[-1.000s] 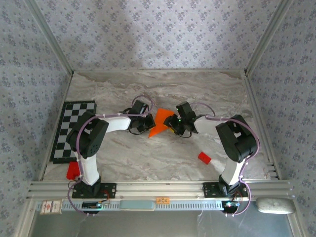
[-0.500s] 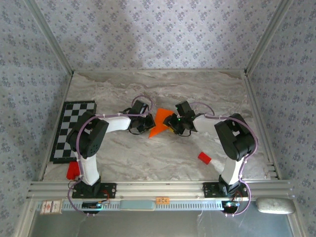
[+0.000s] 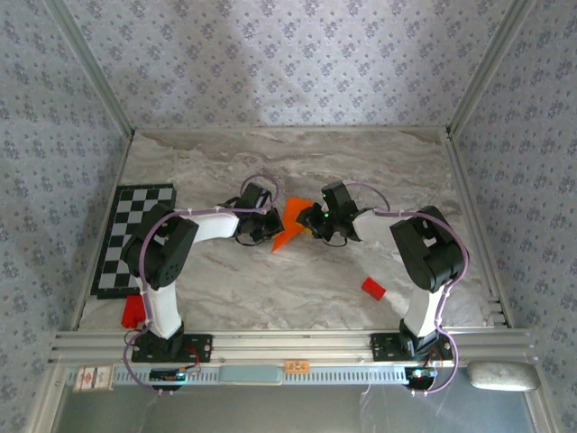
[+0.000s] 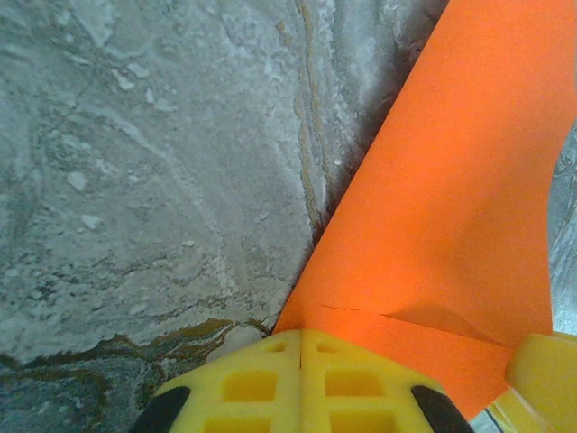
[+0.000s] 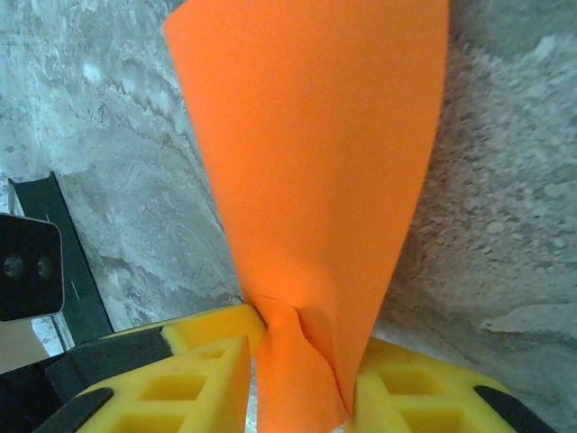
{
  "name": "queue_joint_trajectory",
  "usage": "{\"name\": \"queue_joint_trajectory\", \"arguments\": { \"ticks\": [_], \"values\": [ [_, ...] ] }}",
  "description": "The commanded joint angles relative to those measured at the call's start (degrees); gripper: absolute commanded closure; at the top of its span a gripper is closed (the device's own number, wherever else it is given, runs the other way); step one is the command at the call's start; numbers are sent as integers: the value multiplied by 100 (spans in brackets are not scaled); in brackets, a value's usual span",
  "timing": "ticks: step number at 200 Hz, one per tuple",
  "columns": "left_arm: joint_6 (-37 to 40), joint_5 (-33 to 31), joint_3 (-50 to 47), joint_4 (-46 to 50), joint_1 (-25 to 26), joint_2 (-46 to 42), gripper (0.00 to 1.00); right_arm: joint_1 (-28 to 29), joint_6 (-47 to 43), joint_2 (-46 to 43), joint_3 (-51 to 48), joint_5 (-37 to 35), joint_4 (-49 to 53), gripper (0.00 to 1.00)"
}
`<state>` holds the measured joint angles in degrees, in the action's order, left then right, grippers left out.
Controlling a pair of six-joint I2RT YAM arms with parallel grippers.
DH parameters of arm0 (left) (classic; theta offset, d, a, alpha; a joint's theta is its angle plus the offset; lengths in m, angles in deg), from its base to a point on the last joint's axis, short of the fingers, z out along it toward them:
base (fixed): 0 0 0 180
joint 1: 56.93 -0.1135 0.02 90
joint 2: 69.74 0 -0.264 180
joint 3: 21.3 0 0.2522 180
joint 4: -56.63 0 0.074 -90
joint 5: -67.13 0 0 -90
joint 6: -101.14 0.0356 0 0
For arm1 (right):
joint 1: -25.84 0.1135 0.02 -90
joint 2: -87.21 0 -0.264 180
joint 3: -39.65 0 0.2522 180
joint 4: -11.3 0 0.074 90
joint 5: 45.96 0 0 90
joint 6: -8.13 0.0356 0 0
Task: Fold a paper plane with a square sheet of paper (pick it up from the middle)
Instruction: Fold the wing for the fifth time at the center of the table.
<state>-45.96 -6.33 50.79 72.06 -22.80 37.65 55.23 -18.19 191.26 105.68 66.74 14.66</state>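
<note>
The square sheet of paper (image 3: 289,223) is bright orange and folded into a pointed wedge, lying mid-table between both grippers. My left gripper (image 3: 269,226) is at its left edge. In the left wrist view its yellow fingers (image 4: 270,388) are shut tight together, tips resting on a corner of the paper (image 4: 451,198), where a short crease shows. My right gripper (image 3: 313,224) is at the paper's right side. Its two fingers (image 5: 212,370) squeeze a bunched, wrinkled fold of the paper (image 5: 315,162) between them, touching it on both sides.
A black-and-white checkerboard mat (image 3: 135,236) lies at the left. A small red block (image 3: 373,288) sits on the marble near the right arm, and another red piece (image 3: 133,309) is at the near left by the left arm's base. Frame rails line the table's sides.
The right jaws have closed in on the paper, pinching a fold of it. Both arms have hardly moved, and the left gripper has stayed shut.
</note>
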Motion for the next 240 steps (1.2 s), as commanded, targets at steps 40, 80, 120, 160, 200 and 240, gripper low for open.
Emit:
{"name": "queue_joint_trajectory", "arguments": {
  "ticks": [40,80,120,160,200,240],
  "values": [
    [15,-38,-182,578,-4,24,99,-152,-5,80,-103,136,-401,79],
    [202,-140,-135,619,-29,-174,96,-158,-86,-11,-123,90,-342,96],
    [786,-336,-64,482,-15,-750,75,-150,-293,-431,-282,-253,-200,100],
    [1545,-462,-374,-39,72,-1273,48,-129,-389,-955,-539,-755,122,100],
    [2826,-608,-854,-918,492,-1510,25,-65,-266,-1354,-647,-1259,723,100],
    [3913,-795,-1228,-1578,841,-1564,13,-13,143,-1454,-639,-1459,1164,100]
  ]
}}
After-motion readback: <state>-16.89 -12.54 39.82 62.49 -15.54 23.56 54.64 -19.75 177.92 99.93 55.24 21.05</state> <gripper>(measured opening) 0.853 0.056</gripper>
